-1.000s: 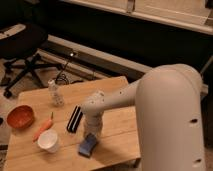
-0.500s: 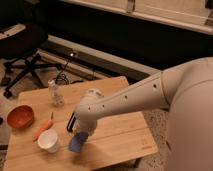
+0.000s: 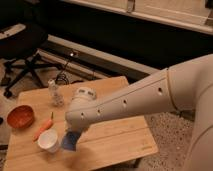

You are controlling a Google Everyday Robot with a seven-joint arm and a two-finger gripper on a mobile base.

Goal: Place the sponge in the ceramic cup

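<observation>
The small blue rectangular sponge [image 3: 70, 141] hangs tilted just to the right of the small plain white ceramic cup [image 3: 49, 140], close to its rim but not inside it. The gripper [image 3: 75, 132] sits directly above the sponge, mostly hidden behind the arm's white wrist. Its fingers are closed, and I judge they pinch the sponge's top.

To do this well, I want to carry the sponge left until it is centred over the cup's mouth. Since it looks about as wide as the cup, I would lower it narrow end first and release only once it is in, without nudging the cup.

My count is one sponge and one cup. There is also one orange carrot [image 3: 43, 129] just behind the cup, one orange-red round bowl [image 3: 21, 116] to its left, and one clear small bottle [image 3: 56, 93] farther behind. All of it sits on one light wooden table [image 3: 125, 145].
</observation>
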